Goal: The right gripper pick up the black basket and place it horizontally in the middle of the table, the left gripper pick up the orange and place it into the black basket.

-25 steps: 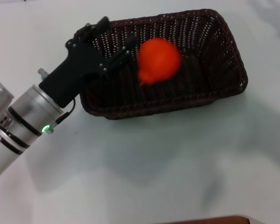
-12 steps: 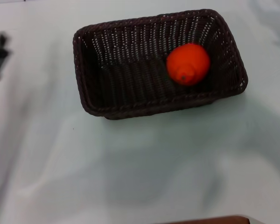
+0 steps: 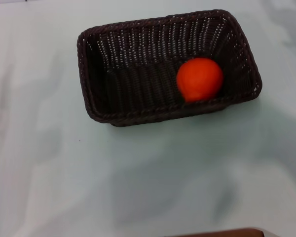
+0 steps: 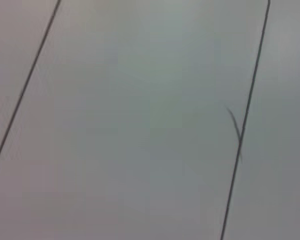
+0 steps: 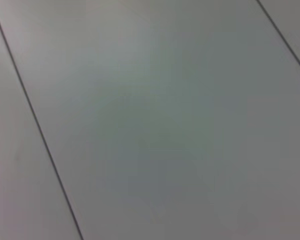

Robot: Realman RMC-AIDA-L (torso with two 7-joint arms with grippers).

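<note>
The black basket (image 3: pixel 138 64) lies lengthwise across the middle of the table (image 3: pixel 138 177) in the head view, open side up. The orange (image 3: pixel 199 79) rests inside it, against the near wall at the right end. Neither gripper shows in any view. The left wrist view and the right wrist view show only a plain grey surface with thin dark lines.
A dark brown edge (image 3: pixel 222 233) shows at the bottom of the head view, in front of the table.
The left gripper, open over the basket's left end a second ago, has withdrawn to the left and out of view. The orange dropped and settled at the basket's right end.
</note>
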